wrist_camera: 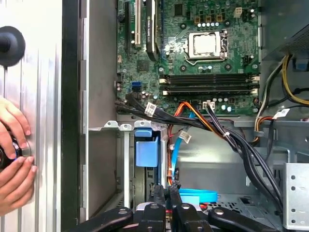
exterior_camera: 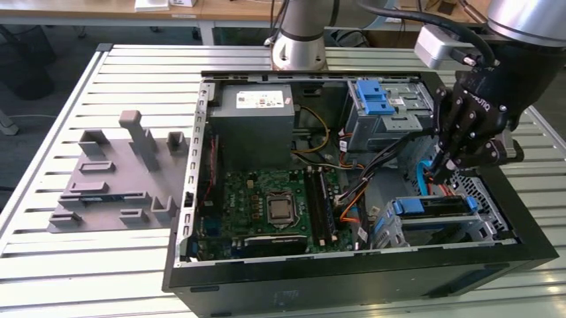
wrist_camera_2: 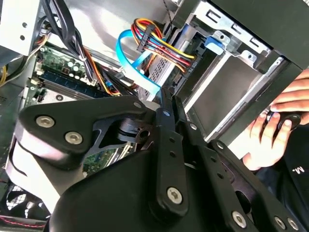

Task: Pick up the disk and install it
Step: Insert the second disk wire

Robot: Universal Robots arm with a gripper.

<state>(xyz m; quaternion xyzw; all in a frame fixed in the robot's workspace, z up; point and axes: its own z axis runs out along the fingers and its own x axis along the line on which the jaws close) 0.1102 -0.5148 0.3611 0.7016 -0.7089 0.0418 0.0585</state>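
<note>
The pincer's black linkage lay closest in both wrist views; the pincer (wrist_camera: 169, 189) had its two fingers pressed together, and nothing could be seen pinched between them; it hung low inside the open computer case (exterior_camera: 495, 262), tips down among the wiring; a flat blue data cable (wrist_camera_2: 137, 65) ran just beside the tips, and a bundle of black and coloured power leads (wrist_camera: 227, 135) crossed close by; just beyond the tips stood the lower drive cage (exterior_camera: 482, 225), and the disk (exterior_camera: 431, 207) sat in it, blue rail showing, apart from the fingers as far as could be told; farther off lay the motherboard (wrist_camera: 203, 48), then the grey power supply box (exterior_camera: 256, 109); outside the case wall a person's hand (wrist_camera: 12, 159) rested on the slatted bench (exterior_camera: 106, 265). Judged from this, the pincer was busy at the blue data cable, not seating the disk; any push on the disk would call for a straight line along the rails, clear of the cables.
</note>
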